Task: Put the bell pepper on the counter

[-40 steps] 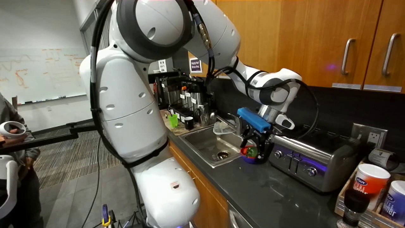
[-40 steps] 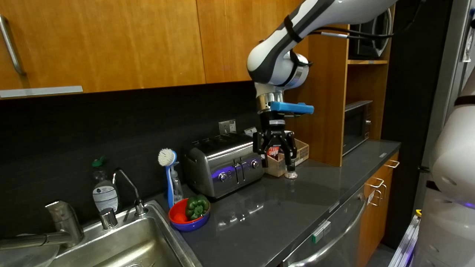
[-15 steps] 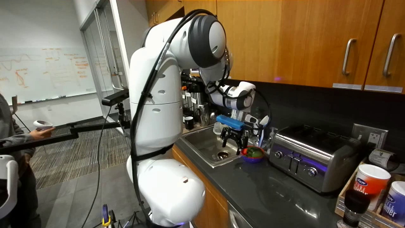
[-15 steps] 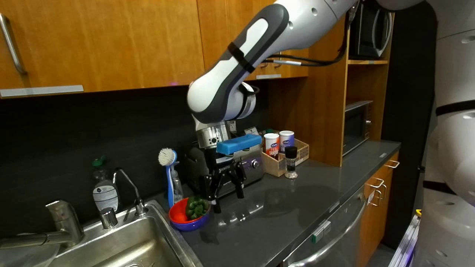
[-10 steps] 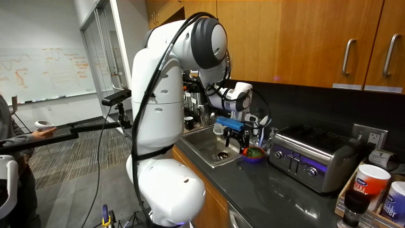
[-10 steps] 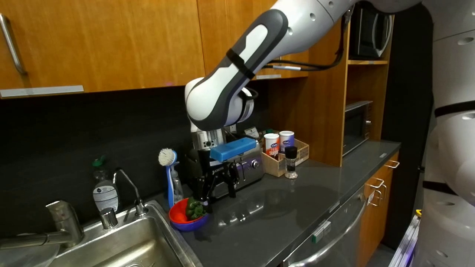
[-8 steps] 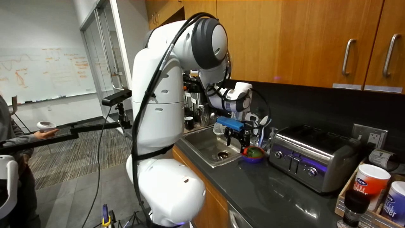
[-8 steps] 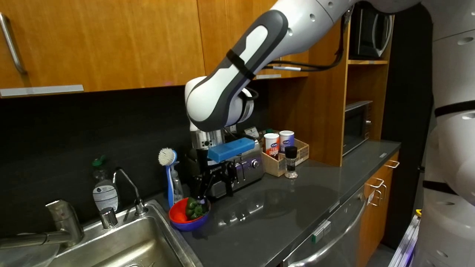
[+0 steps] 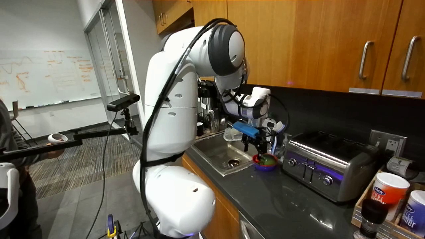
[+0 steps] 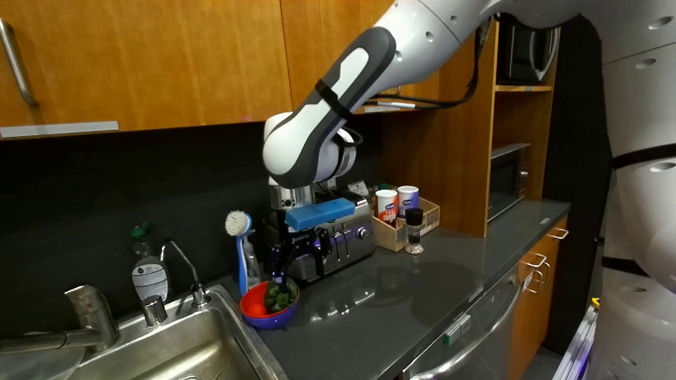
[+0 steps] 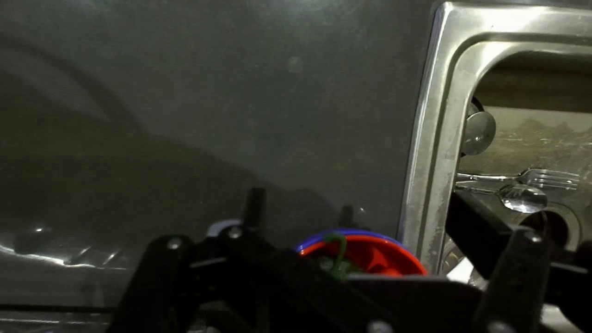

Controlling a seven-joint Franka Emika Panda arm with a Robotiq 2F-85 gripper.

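Counter (image 10: 385,311): dark and glossy, it ran right from the sink (image 10: 185,345) in an exterior view, under wooden cabinets (image 10: 211,63).
Bell pepper (image 10: 280,301): green, it sat inside the bowl (image 10: 269,321), toward its right side in that view.
Bowl: red within, blue without, it stood on the counter just beside the sink, showing no shift.
Gripper (image 10: 300,279): its 2 fingers (image 10: 320,261) stood apart with nothing clamped between them; 1 tip overlapped the bell pepper, the other was outside the bowl. Contact could not be told.
Arm (image 10: 417,47): over the last 2.7 s it had swung the gripper left and down to the bowl; that tip had edged farther across the bell pepper.
Lift-out: reaching looked nearly done, grasping seemed next, and the bell pepper had yet to leave the bowl. The 2 fingers probably needed centring around it; closing off-centre could have tipped the bowl.
Toaster (image 9: 318,169): silver, it stood near the bowl, to its right in both exterior views.
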